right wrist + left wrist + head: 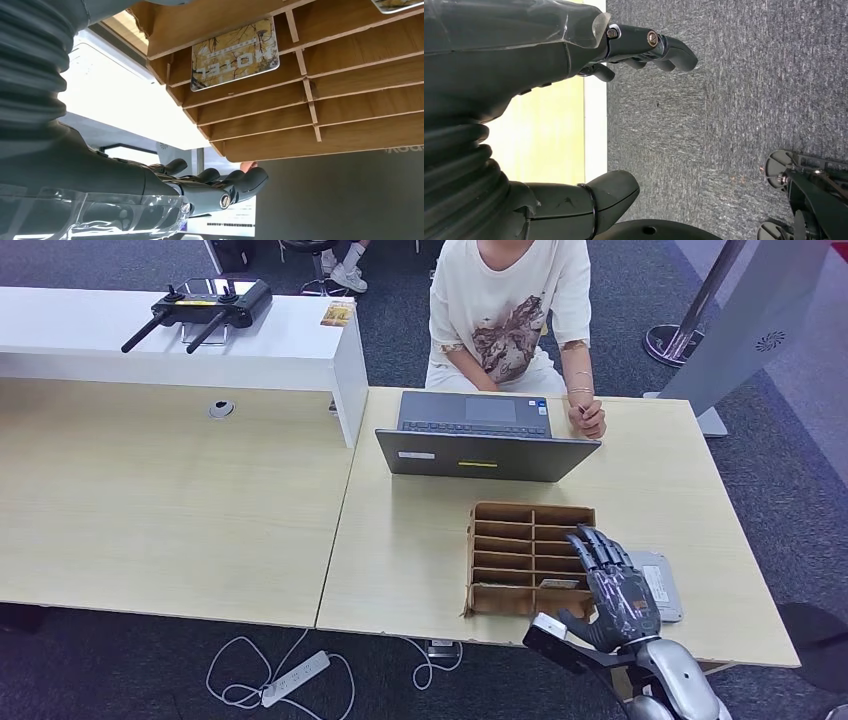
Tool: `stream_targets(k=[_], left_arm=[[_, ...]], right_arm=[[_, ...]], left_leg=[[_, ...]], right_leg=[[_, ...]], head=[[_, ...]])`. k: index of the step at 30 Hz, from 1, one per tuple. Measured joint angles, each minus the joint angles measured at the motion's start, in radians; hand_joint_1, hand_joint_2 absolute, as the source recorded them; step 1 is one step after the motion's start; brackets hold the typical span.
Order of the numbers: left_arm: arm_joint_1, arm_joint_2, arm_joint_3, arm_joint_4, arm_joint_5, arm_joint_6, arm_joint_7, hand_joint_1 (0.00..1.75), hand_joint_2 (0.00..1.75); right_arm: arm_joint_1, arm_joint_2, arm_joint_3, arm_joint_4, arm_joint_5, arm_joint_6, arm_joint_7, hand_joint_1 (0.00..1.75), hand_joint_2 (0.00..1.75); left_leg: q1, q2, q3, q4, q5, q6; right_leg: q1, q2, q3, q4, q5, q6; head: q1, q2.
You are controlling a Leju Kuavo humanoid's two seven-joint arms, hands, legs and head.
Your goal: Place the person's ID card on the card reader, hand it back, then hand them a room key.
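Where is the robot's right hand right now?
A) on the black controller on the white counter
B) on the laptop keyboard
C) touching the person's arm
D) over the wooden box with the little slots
D: in the head view the right hand hangs over the right side of the wooden slotted box, fingers stretched out, holding nothing, short of the laptop.

A room key card (235, 54) printed with a yellow tree pattern and the word HOTEL stands tilted in one compartment of a brown wooden divided organiser (520, 558), in the row nearest the robot, right column. The organiser sits on the worktop (400, 540) just behind a closed-angle grey laptop. Just beside the organiser's right side lies a flat grey card reader (662, 585), partly covered.
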Motion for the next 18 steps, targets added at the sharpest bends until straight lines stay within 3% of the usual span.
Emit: stream_targets(k=[18], left_arm=[[0.000, 0.000, 0.000, 0.000, 0.002, 0.000, -0.002, 0.00, 1.75]], right_arm=[[-0.014, 0.000, 0.012, 0.018, 0.000, -0.002, 0.003, 0.10, 1.75]], left_leg=[[0.000, 0.000, 0.000, 0.000, 0.000, 0.000]], right_leg=[[0.000, 0.000, 0.000, 0.000, 0.000, 0.000]], head=[[0.000, 0.000]])
